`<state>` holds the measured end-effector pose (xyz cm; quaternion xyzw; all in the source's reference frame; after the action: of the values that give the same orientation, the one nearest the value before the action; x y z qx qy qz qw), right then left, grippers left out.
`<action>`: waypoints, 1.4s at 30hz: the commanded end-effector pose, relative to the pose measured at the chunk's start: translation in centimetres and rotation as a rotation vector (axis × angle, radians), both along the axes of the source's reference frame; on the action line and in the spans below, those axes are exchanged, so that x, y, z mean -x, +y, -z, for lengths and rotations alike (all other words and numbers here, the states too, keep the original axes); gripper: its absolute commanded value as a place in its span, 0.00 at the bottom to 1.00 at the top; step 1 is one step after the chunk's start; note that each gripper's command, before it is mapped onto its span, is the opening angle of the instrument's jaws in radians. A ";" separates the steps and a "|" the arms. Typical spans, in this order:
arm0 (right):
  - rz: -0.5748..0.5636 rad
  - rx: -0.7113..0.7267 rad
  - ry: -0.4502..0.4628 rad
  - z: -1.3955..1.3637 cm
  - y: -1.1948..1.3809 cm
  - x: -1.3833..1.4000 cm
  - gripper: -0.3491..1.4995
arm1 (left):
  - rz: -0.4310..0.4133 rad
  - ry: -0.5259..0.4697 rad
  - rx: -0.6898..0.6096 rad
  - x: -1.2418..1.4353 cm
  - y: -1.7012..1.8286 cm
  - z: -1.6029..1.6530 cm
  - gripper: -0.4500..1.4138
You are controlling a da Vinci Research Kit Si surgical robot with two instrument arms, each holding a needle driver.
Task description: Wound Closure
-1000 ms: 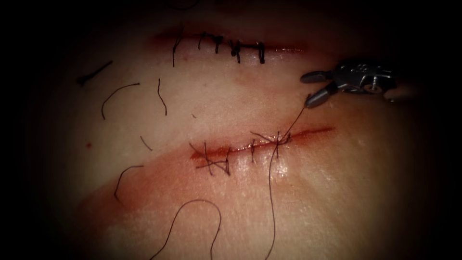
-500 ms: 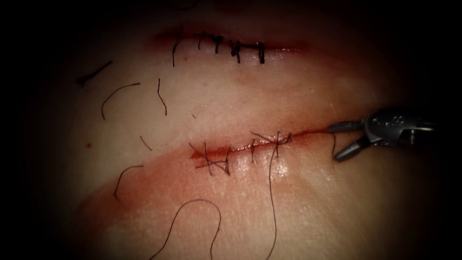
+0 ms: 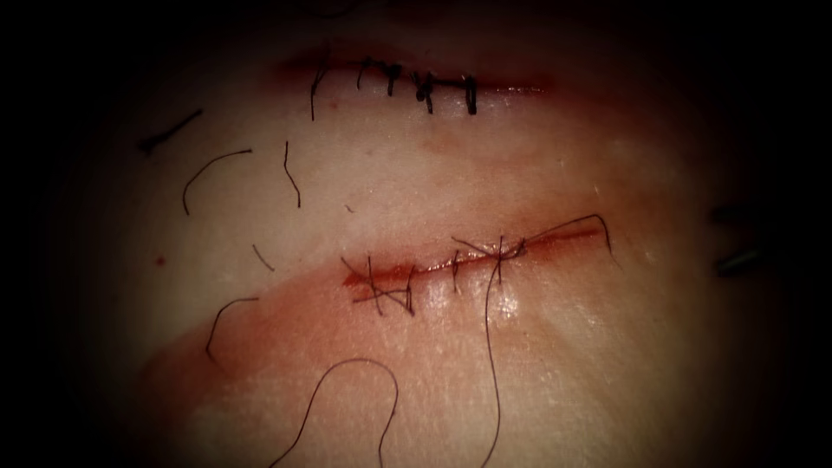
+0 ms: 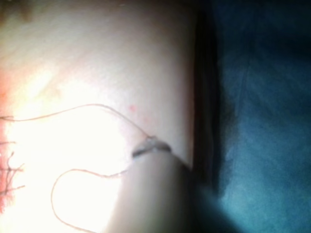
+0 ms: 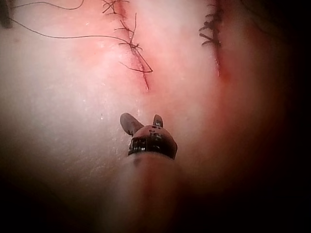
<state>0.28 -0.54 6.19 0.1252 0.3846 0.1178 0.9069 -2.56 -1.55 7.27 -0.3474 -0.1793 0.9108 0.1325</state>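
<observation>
The tissue [image 3: 537, 364] spans the endoscope view, pale and glistening, with red fluid [image 3: 286, 321] staining it along and below the near cut. That cut [image 3: 472, 256] runs across the middle, its left and central stretch crossed by dark stitches [image 3: 381, 290], its right end unstitched. A second cut [image 3: 416, 85] lies farther back, closed with a row of stitches.

The thread [image 3: 490, 364] trails from the rightmost stitch down toward the near edge, and a short tail [image 3: 572, 225] arcs over the cut's right end, lying free. Loose cut ends of thread [image 3: 212, 173] are scattered on the tissue left of the cuts.

The right tool [image 5: 144, 122] hovers off the cut's right end, jaws spread apart and holding nothing. The left tool [image 4: 151, 147] sits by a strand of thread; whether it grips cannot be told. The needle's place cannot be told.
</observation>
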 end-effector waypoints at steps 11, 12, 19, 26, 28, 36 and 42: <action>-0.033 0.016 0.160 -0.03 -0.77 -1.25 0.86 | 0.057 -0.029 0.017 -0.02 0.11 0.28 0.00; -0.048 0.023 0.170 -0.02 -0.76 -1.30 0.86 | 0.054 -0.031 0.025 -0.02 0.14 0.33 0.00; -0.152 0.080 0.215 -0.14 -0.78 -1.81 0.84 | 0.067 -0.048 0.079 0.06 0.56 0.78 0.00; -0.177 0.106 0.211 -0.46 -0.84 -2.07 0.83 | 0.066 -0.058 0.124 0.06 1.01 1.08 0.00; -0.183 0.103 0.212 -0.52 -0.89 -2.08 0.82 | 0.075 -0.060 0.132 0.04 1.14 1.13 0.00; -0.177 0.099 0.230 -0.59 -1.01 -2.08 0.82 | 0.113 -0.075 0.179 0.01 1.81 1.31 0.00; -0.167 0.099 0.239 -0.56 -1.06 -2.02 0.82 | 0.126 -0.074 0.189 0.21 2.26 1.19 0.00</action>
<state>2.26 -1.53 6.70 0.0593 0.5044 0.1568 0.8470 -2.74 0.77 6.05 -0.4029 -0.0735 0.8998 0.1505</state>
